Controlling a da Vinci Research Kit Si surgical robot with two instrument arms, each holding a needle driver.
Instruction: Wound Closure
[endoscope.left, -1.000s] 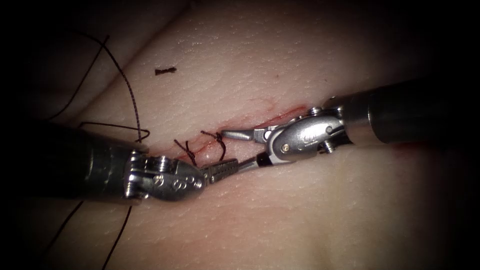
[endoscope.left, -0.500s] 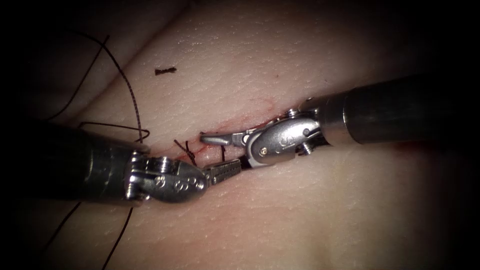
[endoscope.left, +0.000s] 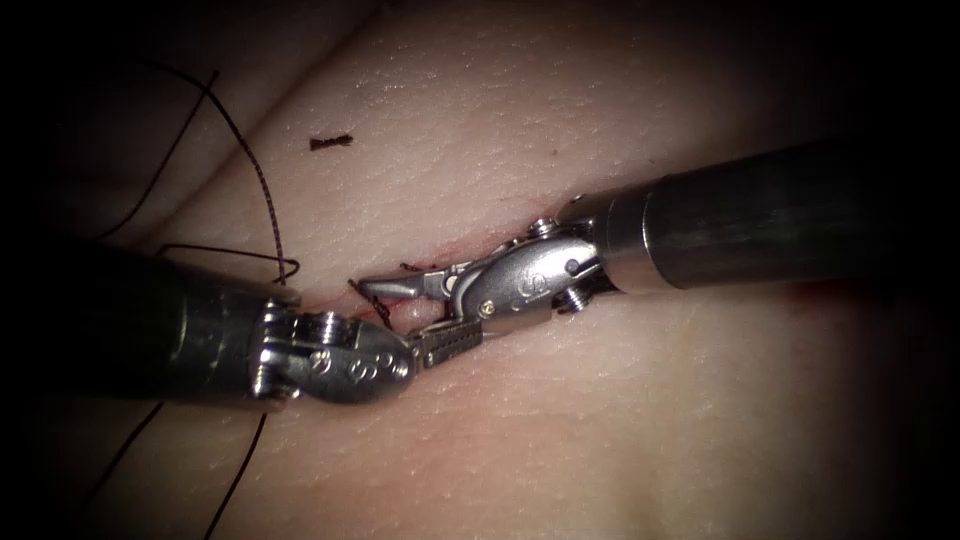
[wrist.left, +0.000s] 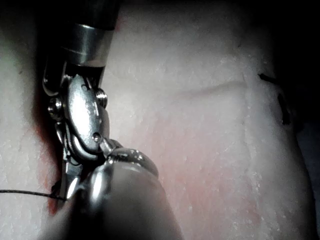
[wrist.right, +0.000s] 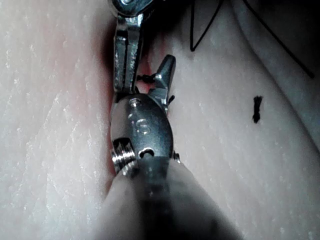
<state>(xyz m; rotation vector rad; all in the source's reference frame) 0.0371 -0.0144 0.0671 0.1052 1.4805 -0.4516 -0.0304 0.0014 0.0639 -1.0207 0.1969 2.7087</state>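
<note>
You are partway through the closure. On the tissue (endoscope.left: 620, 420), dark stitches (endoscope.left: 375, 296) already cross the cut (endoscope.left: 470, 246) at the stretch where your two tools meet. The red fluid (endoscope.left: 392, 300) sits along the cut line around them. A long run of thread (endoscope.left: 262, 185) trails off over the tissue to the left of the cut, and a short cut end of thread (endoscope.left: 330, 142) lies well apart, up on the far side. How much of the cut is left open you cannot judge, because your right arm's shaft lies over the rest of it. Where the needle lies you cannot tell from these views either.

Your right tool (endoscope.left: 405, 305) has its jaws moderately parted. The upper one reaches out over the stitches and the lower one sits just beside the left tool's tip. In the right wrist view a short dark strand (wrist.right: 145, 78) lies in the gap between them, but they grip nothing.

Your left tool (endoscope.left: 447, 342) has its jaws closed flat together, tip just below the stitches and touching or nearly touching the right tool. Nothing is visible between them.
</note>
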